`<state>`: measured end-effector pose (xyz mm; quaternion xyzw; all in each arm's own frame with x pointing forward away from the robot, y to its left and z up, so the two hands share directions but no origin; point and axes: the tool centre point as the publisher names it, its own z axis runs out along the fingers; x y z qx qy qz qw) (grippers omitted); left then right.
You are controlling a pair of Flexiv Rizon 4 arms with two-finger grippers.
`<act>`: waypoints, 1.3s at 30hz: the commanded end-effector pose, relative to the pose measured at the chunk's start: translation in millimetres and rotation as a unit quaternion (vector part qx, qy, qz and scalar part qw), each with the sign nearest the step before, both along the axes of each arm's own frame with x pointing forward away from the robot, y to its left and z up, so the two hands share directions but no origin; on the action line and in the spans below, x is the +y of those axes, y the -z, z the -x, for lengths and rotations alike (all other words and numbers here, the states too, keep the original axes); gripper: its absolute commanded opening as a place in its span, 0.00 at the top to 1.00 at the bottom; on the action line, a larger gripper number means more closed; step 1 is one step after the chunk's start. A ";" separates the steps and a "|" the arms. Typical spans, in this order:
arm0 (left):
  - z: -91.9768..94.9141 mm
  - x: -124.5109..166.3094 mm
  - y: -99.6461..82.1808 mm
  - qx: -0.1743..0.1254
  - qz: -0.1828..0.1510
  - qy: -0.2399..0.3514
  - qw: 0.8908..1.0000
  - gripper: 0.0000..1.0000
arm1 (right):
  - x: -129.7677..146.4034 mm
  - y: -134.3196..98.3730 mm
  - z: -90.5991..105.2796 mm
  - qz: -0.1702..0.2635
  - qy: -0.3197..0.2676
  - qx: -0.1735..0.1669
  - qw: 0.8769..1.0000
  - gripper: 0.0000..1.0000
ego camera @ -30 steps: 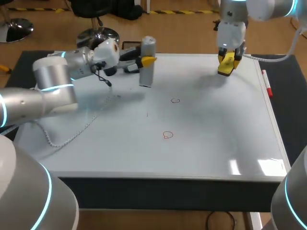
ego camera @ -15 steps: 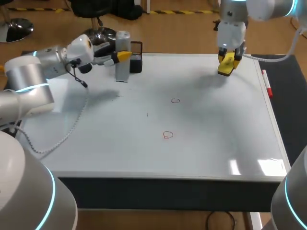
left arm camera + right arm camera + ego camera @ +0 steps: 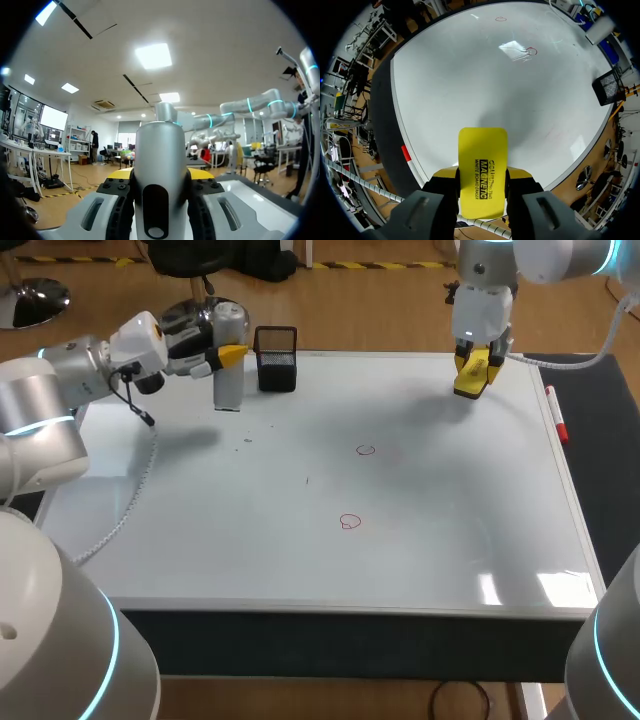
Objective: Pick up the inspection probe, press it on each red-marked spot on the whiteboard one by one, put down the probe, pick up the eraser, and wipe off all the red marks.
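The left gripper (image 3: 224, 356) is at the far-left corner of the whiteboard (image 3: 430, 530). It pinches the inspection probe (image 3: 229, 382), a grey cylinder w/ a rounded top, standing upright. In the left wrist view the probe (image 3: 159, 175) sits between both fingers, which press it from two sides. The yellow tips show just behind it. Whether its lower end touches the board, I cannot tell. Just beside the probe, toward the board's middle, stands a black mesh basket (image 3: 277, 359), not touching it. A pale cable (image 3: 128, 505) hangs from the left arm and lies over the left part of the board.

The right gripper (image 3: 472, 372) is above the far-right part of the board and pinches the yellow eraser (image 3: 470, 382). In the right wrist view the eraser (image 3: 482, 170) is clamped btw. the two fingers and sticks out ahead of them, over the white surface.

Two red marks are on the board, apart from each other: one mark (image 3: 365, 450) near the middle, another mark (image 3: 348, 522) nearer the front edge. A red marker pen (image 3: 556, 416) lies along the right edge. The board rests on a dark table (image 3: 605, 455).
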<state>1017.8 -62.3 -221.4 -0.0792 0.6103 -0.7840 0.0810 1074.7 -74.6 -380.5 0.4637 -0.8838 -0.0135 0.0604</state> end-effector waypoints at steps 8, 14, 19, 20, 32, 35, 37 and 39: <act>1.4 7.0 -5.4 0.003 -0.005 -0.003 1.000 1.00 | -0.8 -1.4 0.1 0.001 -0.001 0.000 1.000 1.00; 1.4 7.0 -5.4 0.003 -0.005 -0.003 1.000 1.00 | -0.8 -1.4 0.1 0.001 -0.001 0.000 1.000 1.00; 1.4 7.0 -5.4 0.003 -0.005 -0.003 1.000 1.00 | -0.8 -1.4 0.1 0.001 -0.001 0.000 1.000 1.00; 1.4 7.0 -5.4 0.003 -0.005 -0.003 1.000 1.00 | -0.8 -1.4 0.1 0.001 -0.001 0.000 1.000 1.00; 1.4 7.0 -5.4 0.003 -0.005 -0.003 1.000 1.00 | 26.6 -5.2 13.6 -0.006 -0.053 -0.013 0.999 1.00; 1.4 7.0 -5.4 0.003 -0.005 -0.003 1.000 1.00 | 40.4 -10.8 20.7 -0.002 -0.076 -0.018 0.997 1.00; 1.4 7.0 -5.4 0.003 -0.005 -0.003 1.000 1.00 | 47.8 -13.3 24.0 -0.002 -0.090 -0.021 0.996 1.00; 1.4 7.0 -5.4 0.003 -0.005 -0.003 1.000 1.00 | 62.0 -16.3 31.4 -0.004 -0.103 -0.025 0.994 1.00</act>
